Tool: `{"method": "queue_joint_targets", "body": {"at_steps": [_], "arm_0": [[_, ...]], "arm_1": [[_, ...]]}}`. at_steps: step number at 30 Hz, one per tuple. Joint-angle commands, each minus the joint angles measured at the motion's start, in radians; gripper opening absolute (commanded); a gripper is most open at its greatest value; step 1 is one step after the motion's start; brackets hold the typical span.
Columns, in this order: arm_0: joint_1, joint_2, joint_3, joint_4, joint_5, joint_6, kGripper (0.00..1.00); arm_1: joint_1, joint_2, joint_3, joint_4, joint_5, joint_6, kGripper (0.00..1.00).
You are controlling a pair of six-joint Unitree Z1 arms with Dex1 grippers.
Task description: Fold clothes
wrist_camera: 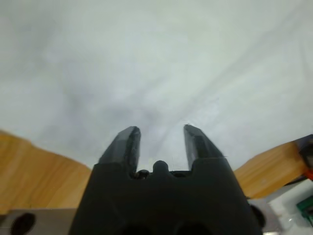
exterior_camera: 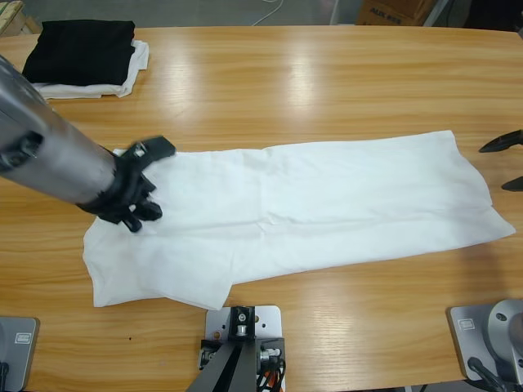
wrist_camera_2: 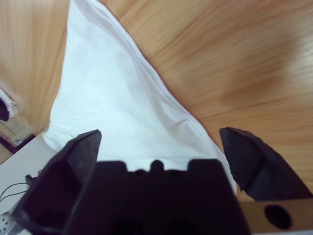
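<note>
The clothes are one white T-shirt (exterior_camera: 310,196), folded into a long strip that lies flat across the table from left to right. My left gripper (exterior_camera: 157,181) hovers over the shirt's left end, open, with nothing between its jaws. In the left wrist view, white cloth (wrist_camera: 156,63) fills the picture beyond the left gripper (wrist_camera: 161,134). My right gripper (exterior_camera: 511,163) shows only as two black tips at the right edge, just off the shirt's right end, open wide. In the right wrist view the right gripper (wrist_camera_2: 161,134) looks over the shirt's corner (wrist_camera_2: 112,107).
A folded black garment (exterior_camera: 82,49) lies on a smaller folded white cloth (exterior_camera: 135,69) at the back left corner of the wooden table (exterior_camera: 327,82). A cardboard box (exterior_camera: 392,10) stands beyond the far edge.
</note>
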Motion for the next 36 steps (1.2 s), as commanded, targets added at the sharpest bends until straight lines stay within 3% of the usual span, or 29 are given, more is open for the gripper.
{"method": "queue_joint_targets", "body": {"at_steps": [1,13,25,36], "arm_0": [[0.024,-0.042,0.008,0.017,0.013,-0.012,0.991],[0.03,-0.046,0.005,0.016,0.017,-0.016,0.996],[0.03,-0.059,0.014,0.017,0.037,-0.016,0.996],[0.03,-0.078,0.033,0.017,0.048,-0.013,0.996]], "arm_1": [[-0.032,0.124,-0.021,0.028,0.028,-0.015,1.0],[-0.037,0.265,-0.042,0.029,0.073,-0.029,1.0],[0.008,0.282,-0.037,0.049,0.097,-0.063,0.913],[0.086,0.275,-0.023,0.056,0.096,-0.067,0.908]]}}
